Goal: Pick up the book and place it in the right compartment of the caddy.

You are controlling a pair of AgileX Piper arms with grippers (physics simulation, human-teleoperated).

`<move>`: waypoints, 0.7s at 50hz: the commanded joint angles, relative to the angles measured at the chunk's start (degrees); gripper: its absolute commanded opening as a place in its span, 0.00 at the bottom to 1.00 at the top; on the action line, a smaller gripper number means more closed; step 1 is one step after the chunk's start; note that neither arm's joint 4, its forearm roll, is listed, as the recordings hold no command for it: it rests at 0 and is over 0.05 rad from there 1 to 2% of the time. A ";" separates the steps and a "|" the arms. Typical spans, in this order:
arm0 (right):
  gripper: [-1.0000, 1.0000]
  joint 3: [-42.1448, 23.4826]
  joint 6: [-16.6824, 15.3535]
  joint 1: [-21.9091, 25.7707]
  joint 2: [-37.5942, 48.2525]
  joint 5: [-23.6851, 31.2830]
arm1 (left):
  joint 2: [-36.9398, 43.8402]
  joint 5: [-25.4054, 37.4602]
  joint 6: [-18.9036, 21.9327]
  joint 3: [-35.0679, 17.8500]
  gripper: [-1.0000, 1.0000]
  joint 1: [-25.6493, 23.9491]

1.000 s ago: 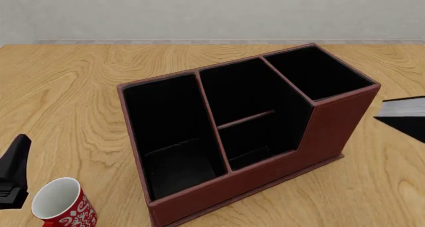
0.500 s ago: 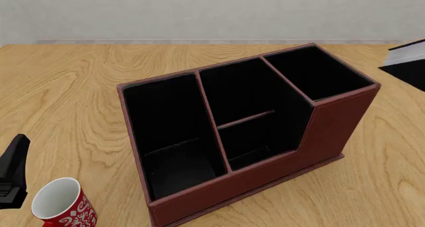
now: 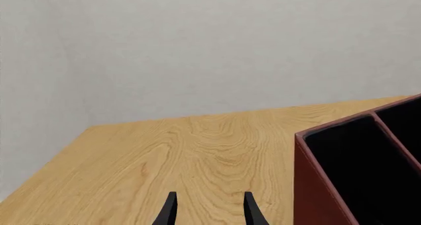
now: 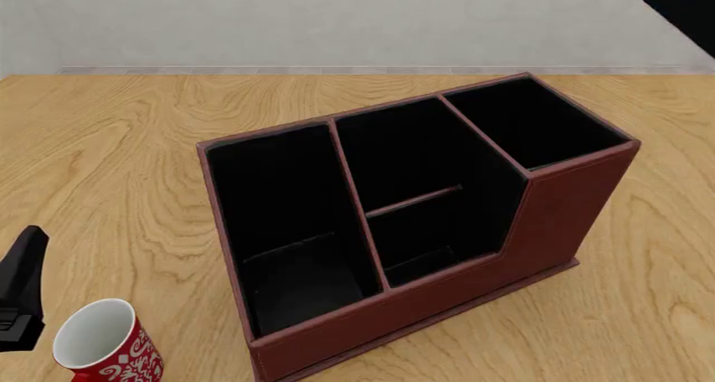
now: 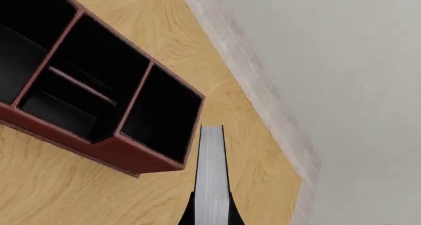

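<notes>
1. Hanging high off the table, the book sits clamped edge-on in the right gripper, white page edge facing the wrist camera; from the front only a black corner shows at the upper right, probably the same book.
2. Its long axis runs out along the fingers; the right compartment lies just beside its far end and lower down, mouth unobstructed.
3. The left gripper holds nothing, fingers parted, idling near the mug; it sits well apart from the caddy's tall end, so the right arm is the nearer one.
</notes>
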 commanded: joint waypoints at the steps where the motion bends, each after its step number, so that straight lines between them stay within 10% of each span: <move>1: 0.00 -8.30 8.38 2.00 4.81 0.00 | -0.06 0.24 0.07 -0.03 1.00 0.36; 15: 0.00 -11.69 19.07 0.12 9.33 0.00 | -0.01 0.57 0.10 -0.32 1.00 0.57; 35: 0.00 -13.92 26.26 2.41 14.52 0.00 | -0.09 1.10 0.22 -0.64 1.00 0.72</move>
